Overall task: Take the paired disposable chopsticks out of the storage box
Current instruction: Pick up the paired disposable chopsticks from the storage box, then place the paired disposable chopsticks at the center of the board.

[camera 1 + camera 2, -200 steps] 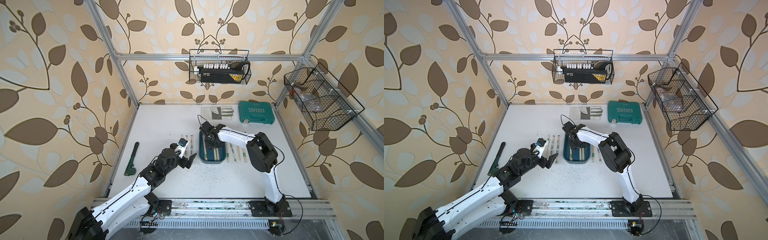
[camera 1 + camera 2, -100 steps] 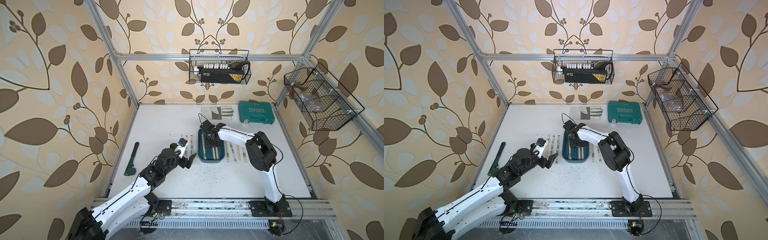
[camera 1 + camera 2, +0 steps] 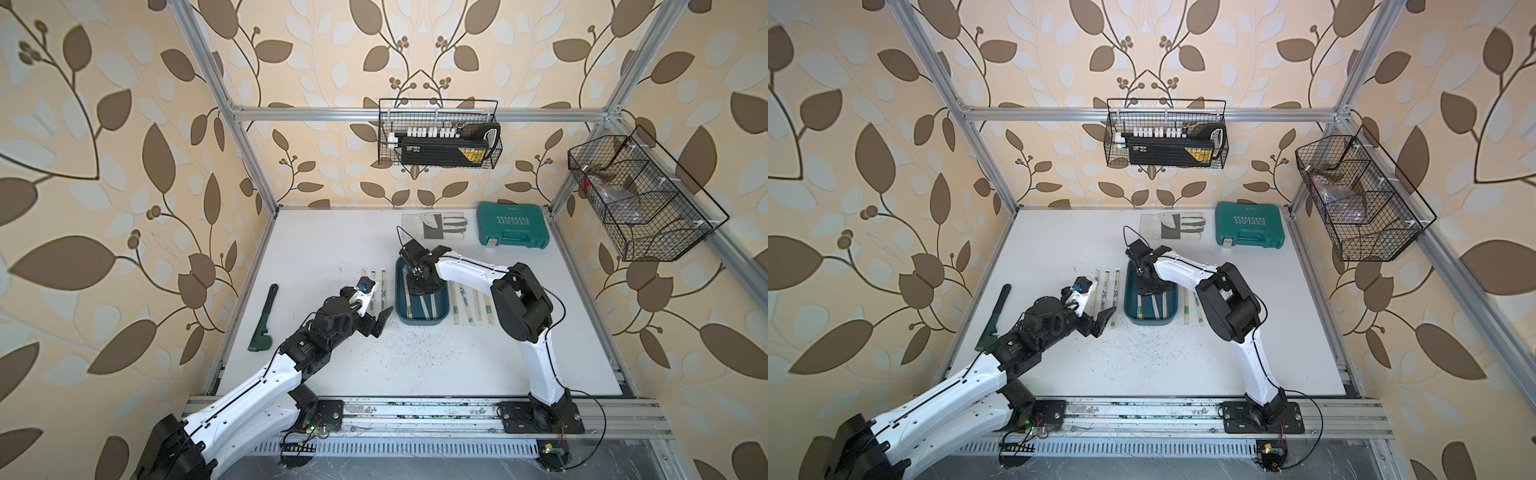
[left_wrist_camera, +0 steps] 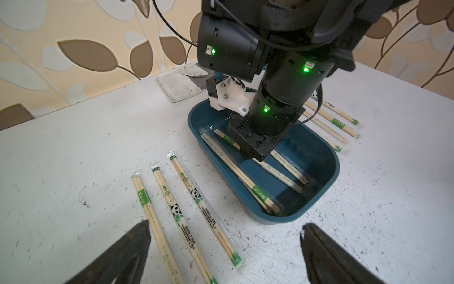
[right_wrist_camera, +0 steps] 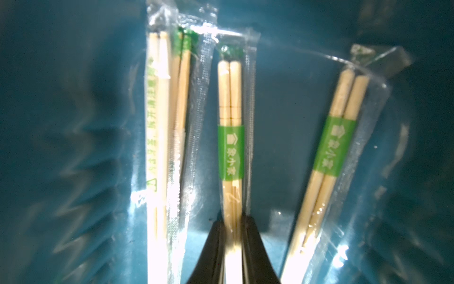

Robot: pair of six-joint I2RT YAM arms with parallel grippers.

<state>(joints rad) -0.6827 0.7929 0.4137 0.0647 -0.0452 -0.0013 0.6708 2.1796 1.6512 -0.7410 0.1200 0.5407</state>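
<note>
One chopstick pair (image 5: 231, 147) in the storage box (image 4: 326, 177) sits clamped by the right gripper (image 5: 232, 221) — left gripper (image 4: 224, 232) agape.

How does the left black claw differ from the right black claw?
The left black claw is wide open and empty; the right black claw is shut on a sleeved pale-wood chopstick pair. The left one is over the white table; the right one is inside the dark teal plastic tray. Both are black.
</note>
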